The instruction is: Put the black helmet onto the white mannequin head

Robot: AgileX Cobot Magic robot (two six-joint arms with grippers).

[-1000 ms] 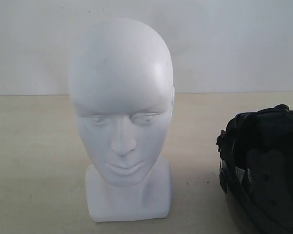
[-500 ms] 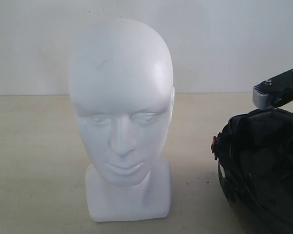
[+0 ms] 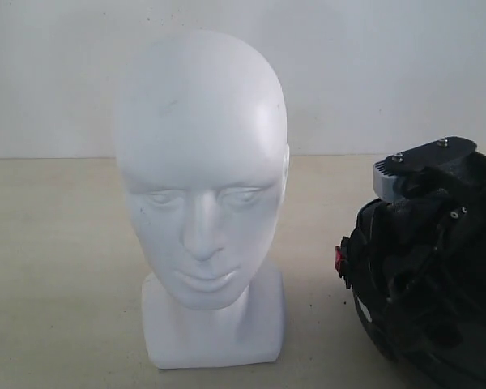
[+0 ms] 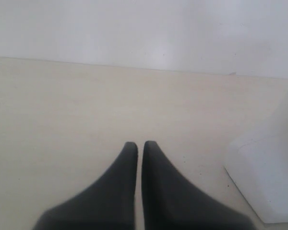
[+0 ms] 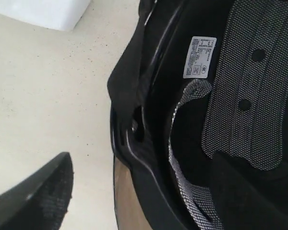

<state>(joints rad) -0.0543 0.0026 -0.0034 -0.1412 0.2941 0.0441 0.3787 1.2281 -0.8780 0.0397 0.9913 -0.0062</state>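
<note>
The white mannequin head (image 3: 201, 186) stands upright mid-table, facing the exterior camera; its neck base (image 4: 264, 177) shows in the left wrist view. The black helmet (image 3: 429, 284) lies at the right with its opening turned up and its red buckle (image 3: 339, 259) toward the head. The right gripper (image 5: 141, 160) is open and straddles the helmet's rim (image 5: 134, 143): one finger is outside by the tinted visor, not touching it, and the other is inside on the mesh lining (image 5: 249, 96). Its grey-and-black body (image 3: 425, 166) sits on top of the helmet. The left gripper (image 4: 139, 143) is shut on nothing, low over the table.
A pale beige tabletop (image 3: 57, 267) runs back to a white wall (image 3: 389, 73). A white label (image 5: 199, 57) is stuck inside the helmet. The left gripper is not seen in the exterior view.
The right gripper has come down into view onto the helmet. The helmet has shifted left, toward the mannequin head, and its red buckle now shows. The head has not moved.
</note>
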